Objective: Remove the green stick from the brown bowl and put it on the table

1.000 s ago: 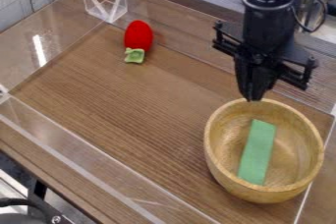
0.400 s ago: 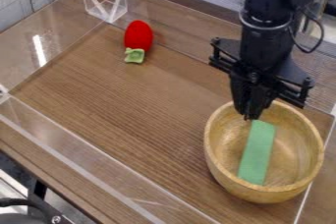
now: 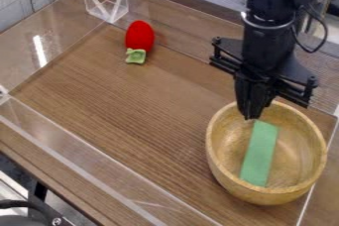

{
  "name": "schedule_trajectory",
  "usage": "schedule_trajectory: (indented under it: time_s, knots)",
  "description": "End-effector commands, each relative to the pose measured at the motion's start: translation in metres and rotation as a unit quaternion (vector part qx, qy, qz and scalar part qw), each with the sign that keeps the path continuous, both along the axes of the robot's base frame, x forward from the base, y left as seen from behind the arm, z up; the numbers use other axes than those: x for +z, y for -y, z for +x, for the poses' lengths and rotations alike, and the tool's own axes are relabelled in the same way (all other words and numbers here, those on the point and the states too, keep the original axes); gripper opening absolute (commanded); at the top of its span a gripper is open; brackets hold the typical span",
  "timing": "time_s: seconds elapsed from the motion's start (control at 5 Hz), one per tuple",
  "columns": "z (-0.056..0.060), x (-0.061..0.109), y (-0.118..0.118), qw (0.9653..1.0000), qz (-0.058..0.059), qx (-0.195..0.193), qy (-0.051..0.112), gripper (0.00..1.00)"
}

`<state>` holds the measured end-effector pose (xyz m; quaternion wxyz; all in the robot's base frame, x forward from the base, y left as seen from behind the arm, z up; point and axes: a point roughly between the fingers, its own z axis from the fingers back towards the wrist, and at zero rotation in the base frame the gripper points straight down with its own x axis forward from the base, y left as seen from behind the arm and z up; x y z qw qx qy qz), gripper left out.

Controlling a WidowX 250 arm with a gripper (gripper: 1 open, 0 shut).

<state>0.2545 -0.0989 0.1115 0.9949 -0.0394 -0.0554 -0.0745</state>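
The brown bowl [image 3: 223,149] stands at the near right of the table [image 3: 119,111]. The green stick [image 3: 261,153] lies flat inside it, running from the far side toward the near rim. My gripper [image 3: 255,112] points straight down inside the bowl's far edge. Its fingers are shut, and their tips sit just left of the stick's far end. Nothing shows between the fingers, and whether they touch the stick cannot be told.
A red strawberry-like toy [image 3: 138,40] with a green end lies at the far middle of the table. Clear acrylic walls [image 3: 54,136] run along the table's edges, and one stands close behind the bowl on the right.
The gripper hangs a little lower, with its tips now inside the bowl's far edge. Over the last half second it has kept still. The green stick has not moved.
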Motion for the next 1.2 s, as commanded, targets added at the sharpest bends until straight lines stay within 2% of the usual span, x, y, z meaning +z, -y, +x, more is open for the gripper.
schedule_trajectory:
  time_s: [0.0,0.2,0.4,0.8,1.0]
  knots:
    - [0.008,0.015,0.003,0.9993,-0.009,0.016,0.031,0.0]
    - [0.001,0.011,0.002,0.9986,-0.008,0.041,0.033,0.0]
    - [-0.005,0.017,0.0,0.9966,-0.008,0.069,0.043,0.0]
    - [-0.011,0.007,-0.027,0.9947,-0.008,0.091,0.048,0.0]
    - [-0.008,0.009,-0.028,0.9934,-0.009,0.104,0.048,0.0]
